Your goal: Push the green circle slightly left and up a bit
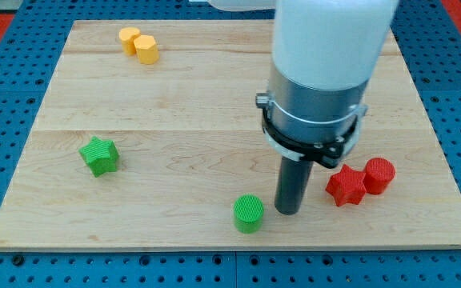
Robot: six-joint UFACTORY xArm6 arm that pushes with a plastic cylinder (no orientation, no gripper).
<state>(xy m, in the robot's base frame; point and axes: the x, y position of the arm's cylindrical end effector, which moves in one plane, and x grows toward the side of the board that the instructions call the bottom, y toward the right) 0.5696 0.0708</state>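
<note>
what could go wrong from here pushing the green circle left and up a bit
My tip sits just right of the green circle, nearly level with it. A straight push would likely send it left only, without the upward part. The circle also lies close to the wooden board's bottom edge, so a glancing contact could roll it down and off. A long shove could carry it toward the green star.

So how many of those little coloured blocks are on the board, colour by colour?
Yellow: 2, a pair touching
Green: 2, a star and a circle
Red: 2, a star and a circle
Total: 6
</note>
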